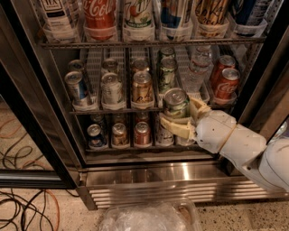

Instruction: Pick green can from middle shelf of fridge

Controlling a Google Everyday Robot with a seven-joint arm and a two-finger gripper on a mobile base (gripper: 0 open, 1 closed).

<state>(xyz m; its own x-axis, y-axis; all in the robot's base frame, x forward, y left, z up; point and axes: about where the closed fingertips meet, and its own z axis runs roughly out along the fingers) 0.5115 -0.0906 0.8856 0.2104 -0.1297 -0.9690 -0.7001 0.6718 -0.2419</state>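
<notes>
The fridge (pixel 149 173) stands open with its black frame and steel base grille. The middle shelf (pixel 113 109) is a wire rack with rows of drink cans. The green can (pixel 175 104) sits at the front edge of the shelf, slightly out of its lane, silver top showing. My gripper (pixel 183 118), cream-coloured, is shut on the green can: one finger (pixel 176 128) passes under and in front of it, the other (pixel 198 108) lies against its right side. More green cans (pixel 166 74) stand behind it in the same lane.
A gold-tan can (pixel 142 88), a silver can (pixel 111 89) and a blue can (pixel 77 89) stand left of it. Red Coca-Cola cans (pixel 226 84) stand at the right. Drink cans (pixel 138 13) fill the rack above, smaller cans (pixel 142 134) the rack below. Cables (pixel 27 207) lie on the floor. A clear plastic bin (pixel 149 216) is below.
</notes>
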